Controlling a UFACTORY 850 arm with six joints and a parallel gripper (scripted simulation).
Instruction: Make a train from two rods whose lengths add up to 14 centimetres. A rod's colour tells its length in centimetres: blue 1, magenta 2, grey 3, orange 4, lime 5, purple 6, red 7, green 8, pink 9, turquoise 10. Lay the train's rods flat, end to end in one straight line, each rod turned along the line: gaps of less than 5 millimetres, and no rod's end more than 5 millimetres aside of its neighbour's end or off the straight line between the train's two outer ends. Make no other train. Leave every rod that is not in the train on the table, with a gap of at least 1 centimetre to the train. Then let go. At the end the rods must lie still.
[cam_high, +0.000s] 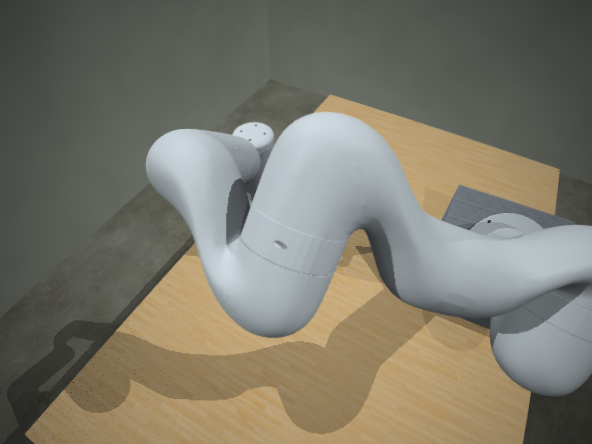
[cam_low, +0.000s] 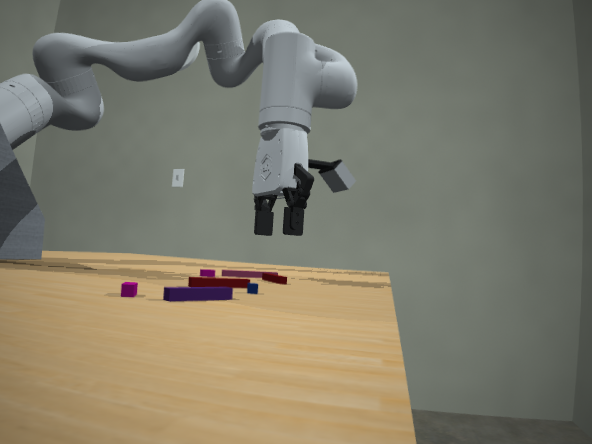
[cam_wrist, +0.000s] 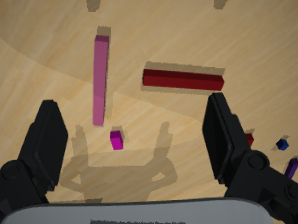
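1. The end effector (cam_low: 278, 222) (cam_wrist: 133, 114) hung well above the table (cam_high: 465, 165) (cam_low: 250, 375) (cam_wrist: 30, 85), its 2 fingers wide apart with nothing between them.
2. The likely pair was the 2 reds, since 7 and 7 made 14. The far red rod (cam_low: 274, 278) (cam_wrist: 183, 80) lay right of the centre in the upper part of the wrist view; the near red rod (cam_low: 219, 282) (cam_wrist: 250, 139) showed only a piece beside the right-hand finger there. They lay apart, so no train of the 2 existed.
3. The step in hand seemed to be choosing and approaching a first rod. For the far red rod, the fingers needed to turn so that they closed across its long sides near mid-length, then come down straight.
4. The pink rod (cam_low: 249, 274) (cam_wrist: 100, 80), left of it in the wrist view, called for care with the opened finger. The small magenta rod (cam_low: 207, 273) (cam_wrist: 116, 140) lay just beside the pink rod's lower end.
5. The blue rod (cam_low: 252, 288) (cam_wrist: 282, 144) and purple rod (cam_low: 198, 294) (cam_wrist: 292, 169) crowded the near red rod, so building away from them looked safer. The other magenta rod (cam_low: 129, 289) sat farther left in the exterior view.
6. A low, level release would best have kept the ends in line.
7. The end effector's housing bore an angular logo, with no legible lettering; the rods showed no labels.
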